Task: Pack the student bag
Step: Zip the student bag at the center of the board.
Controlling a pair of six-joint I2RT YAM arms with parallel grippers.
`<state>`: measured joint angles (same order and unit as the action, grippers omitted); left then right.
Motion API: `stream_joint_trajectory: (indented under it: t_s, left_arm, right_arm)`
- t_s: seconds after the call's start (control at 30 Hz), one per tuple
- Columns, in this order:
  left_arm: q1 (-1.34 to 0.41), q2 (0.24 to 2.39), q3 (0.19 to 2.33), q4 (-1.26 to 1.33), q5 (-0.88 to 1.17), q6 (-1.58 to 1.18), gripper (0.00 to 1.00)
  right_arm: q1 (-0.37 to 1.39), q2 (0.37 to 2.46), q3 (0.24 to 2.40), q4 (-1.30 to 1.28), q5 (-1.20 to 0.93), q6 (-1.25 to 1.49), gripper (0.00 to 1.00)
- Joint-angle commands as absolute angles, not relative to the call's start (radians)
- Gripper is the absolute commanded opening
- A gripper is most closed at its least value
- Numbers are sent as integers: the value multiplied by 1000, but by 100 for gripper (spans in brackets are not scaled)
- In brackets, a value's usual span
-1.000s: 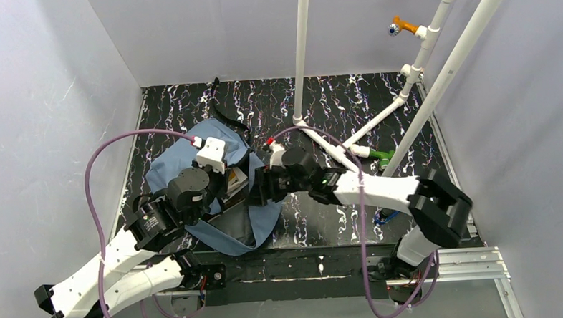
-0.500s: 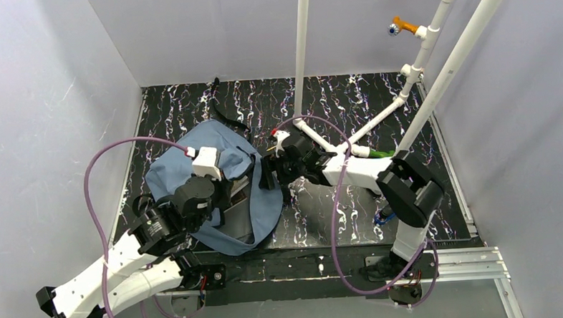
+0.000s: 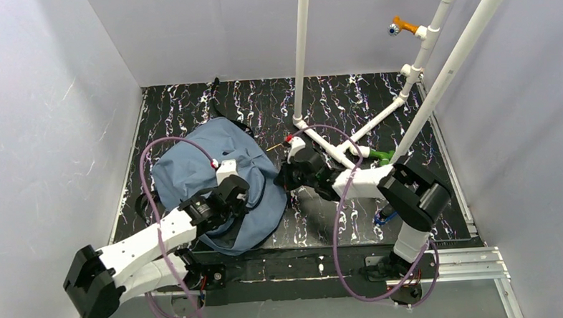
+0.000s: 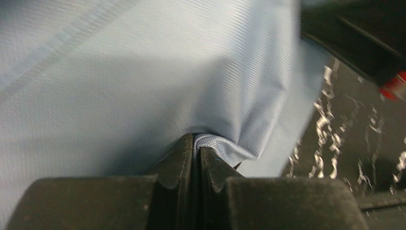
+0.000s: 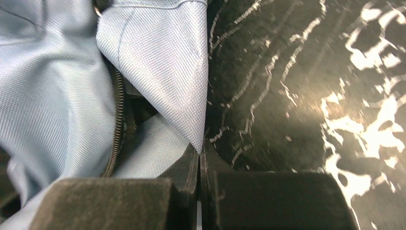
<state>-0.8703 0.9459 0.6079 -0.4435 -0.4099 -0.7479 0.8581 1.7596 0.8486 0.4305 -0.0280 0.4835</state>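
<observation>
- Slumped on the dark marbled tabletop (image 3: pixel 333 99), left of the white pipe frame (image 3: pixel 303 58): the student bag (image 3: pixel 193 166), slate-blue and crumpled.
- Just left of the frame's foot, right tool (image 5: pixel 200 152) squeezed fully shut, nipping the pointed tip of a bag flap, black zipper (image 5: pixel 117 120) running alongside.
- Farther left of the frame, left tool (image 4: pixel 196 143) closed tight as well, pinching a small fold of the blue fabric between its fingers.

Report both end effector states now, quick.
Left end effector: closed, pinching a fold of the soft slate-blue fabric backpack.
Right end effector: closed, apparently nipping the tip of a corner flap of the same backpack.
</observation>
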Motion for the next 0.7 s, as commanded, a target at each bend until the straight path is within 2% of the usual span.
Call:
stream_joint_trajectory:
  t_s: [0.0,0.1,0.2,0.3,0.37,0.47,0.6,0.67]
  left_arm:
    - [-738,1042,586,-366,-435,-736,0]
    - [-671,1061,604,-327,-432,-649,0]
    - [-655,1027,627,-311,-394,-541,0]
    - [-654,920,633,-352,-337,-491,0]
    - [-654,832,624,-394,-310,-491,0]
    - [-653,694,597,-446,-299,-508,0]
    - [-652,600,559,-476,-319,-546,0]
    - [-652,609,554,-472,-314,-558,0]
  right_arm:
    - [844,1640,719,584,150,543,1]
    - [845,1598,657,598,148,577,1]
    - [844,1578,638,612,50,552,1]
    - [843,1557,724,435,-43,474,3]
    - [842,1542,812,259,-59,419,21]
    - [828,1515,902,130,-106,381,51]
    - [782,1545,1058,23,-208,396,66]
    - [756,1580,1109,32,-291,436,69]
